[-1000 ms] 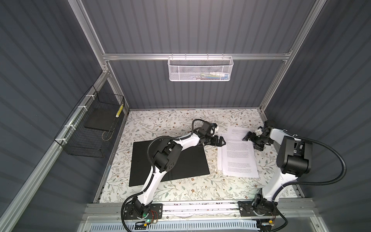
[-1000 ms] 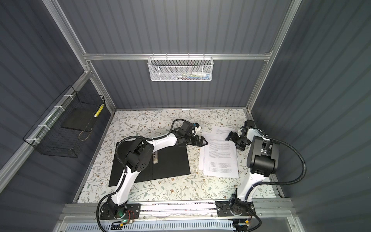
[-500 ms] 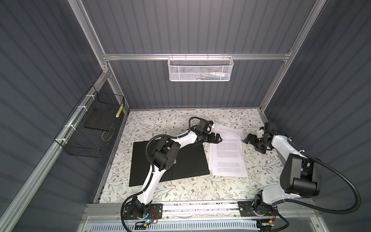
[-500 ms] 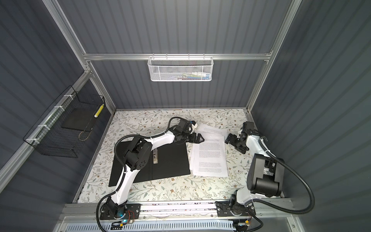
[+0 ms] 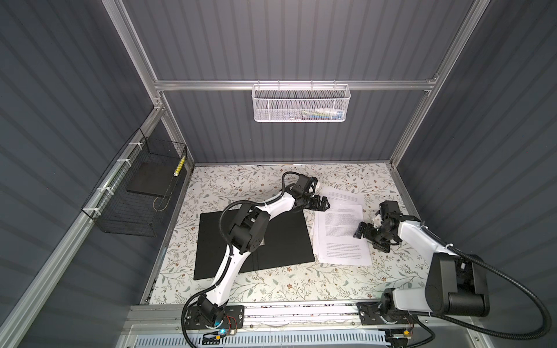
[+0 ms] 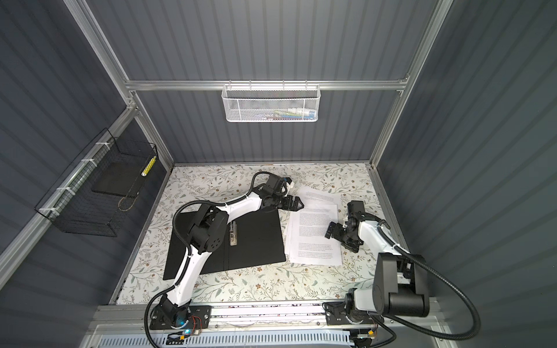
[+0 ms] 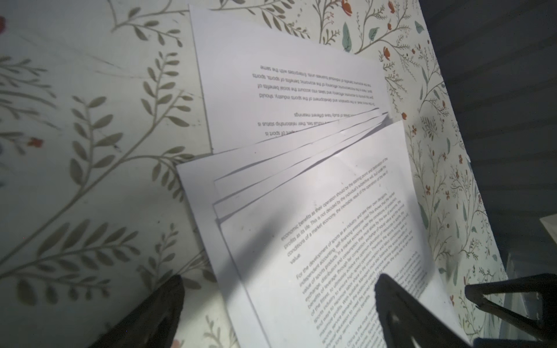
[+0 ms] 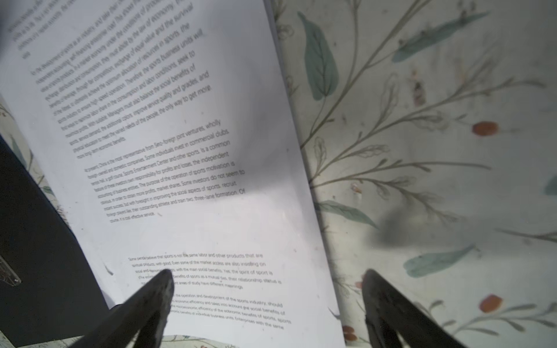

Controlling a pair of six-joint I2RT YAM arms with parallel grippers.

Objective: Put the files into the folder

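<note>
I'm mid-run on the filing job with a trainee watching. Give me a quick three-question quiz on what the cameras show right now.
1. True or false: the files already lie inside the folder.
2. The folder is: A) closed, blue side up; B) open flat, black inside up, metal clip showing; C) standing on edge.
3. Fill in: the left gripper and the right gripper, each at an edge of the files, are both ___.
Key: 1 false, they lie beside it on the table; 2 B; 3 open, holding nothing.
</note>
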